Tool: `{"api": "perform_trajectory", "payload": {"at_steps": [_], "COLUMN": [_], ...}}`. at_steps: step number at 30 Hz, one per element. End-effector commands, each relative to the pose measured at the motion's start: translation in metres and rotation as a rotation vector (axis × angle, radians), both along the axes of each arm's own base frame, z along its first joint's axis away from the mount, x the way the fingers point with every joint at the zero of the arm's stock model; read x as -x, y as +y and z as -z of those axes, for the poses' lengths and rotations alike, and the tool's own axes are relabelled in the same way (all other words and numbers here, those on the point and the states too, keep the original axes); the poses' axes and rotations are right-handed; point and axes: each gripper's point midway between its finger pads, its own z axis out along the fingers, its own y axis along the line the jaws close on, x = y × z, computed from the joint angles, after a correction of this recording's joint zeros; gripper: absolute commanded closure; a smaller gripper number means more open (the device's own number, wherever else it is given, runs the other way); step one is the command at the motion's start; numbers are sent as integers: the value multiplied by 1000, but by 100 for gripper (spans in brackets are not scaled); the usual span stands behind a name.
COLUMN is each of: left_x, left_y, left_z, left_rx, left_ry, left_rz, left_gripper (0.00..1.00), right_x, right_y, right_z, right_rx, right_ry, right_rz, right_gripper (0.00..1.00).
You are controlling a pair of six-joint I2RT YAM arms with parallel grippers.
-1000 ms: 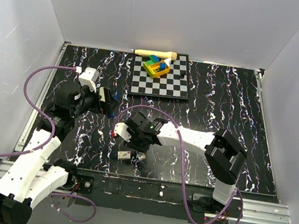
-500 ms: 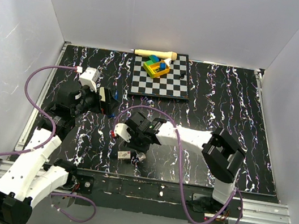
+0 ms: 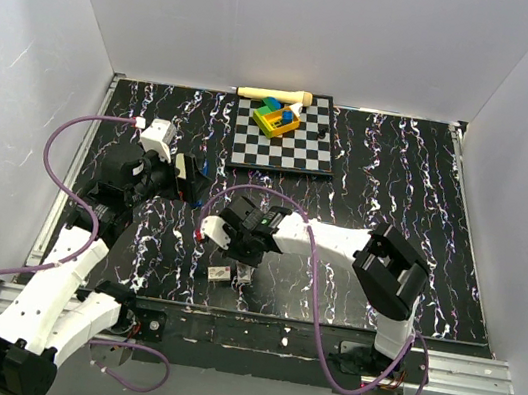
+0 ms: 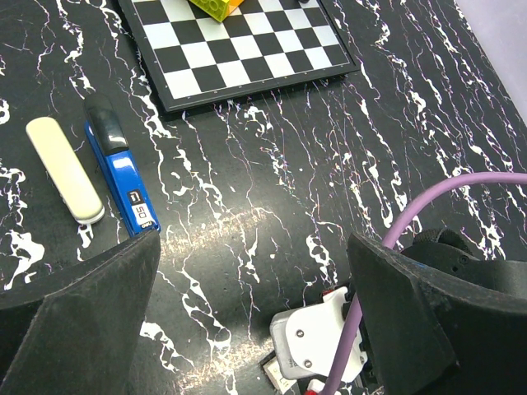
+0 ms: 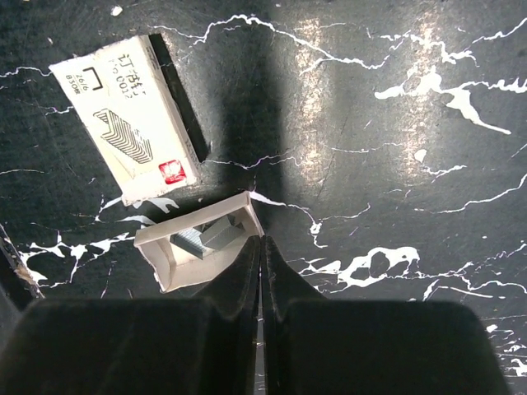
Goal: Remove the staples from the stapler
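The blue stapler [image 4: 122, 179] lies flat on the black marbled table, its black end toward the checkerboard. It is just beyond my left finger. In the top view only a blue sliver of the stapler [image 3: 206, 170] shows beside my left gripper [image 3: 188, 177]. My left gripper [image 4: 255, 321] is wide open and empty above the table. My right gripper [image 5: 261, 245] is shut, its tips at the corner of a small white tray of staples [image 5: 198, 247]. I see nothing between its fingers. In the top view my right gripper [image 3: 243, 261] is low, near the front of the table.
A white staple box sleeve [image 5: 128, 119] lies beside the tray. A cream oblong piece [image 4: 64, 169] lies next to the stapler. A checkerboard [image 3: 283, 135] with coloured blocks [image 3: 278, 117] and a wooden stick [image 3: 273, 94] are at the back.
My right arm has stayed over the staple tray. My left arm has not moved.
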Motion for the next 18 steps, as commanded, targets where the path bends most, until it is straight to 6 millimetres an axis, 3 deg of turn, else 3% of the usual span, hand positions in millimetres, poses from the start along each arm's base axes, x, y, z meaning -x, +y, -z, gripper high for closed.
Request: {"api": "perform_trajectory", "payload": {"at_steps": [1,12,18], "left_x": [2,2,1], "left_y": [0,-1,0], "left_z": [-6,-6,-5], "left_rx": [-5,-4,-3], "left_ry": [-18,-19,-16], "left_rz": [10,11,6], "left_gripper": [2,2,2], "right_x": [-9,-21,-20], "right_y": [7,-18,-39], "right_z": [-12,-21,-36], "right_rx": [-17,73,94], "right_ry": [-26,-28,39], "right_rz": [24,270,527], "right_gripper": [98,99,99]}}
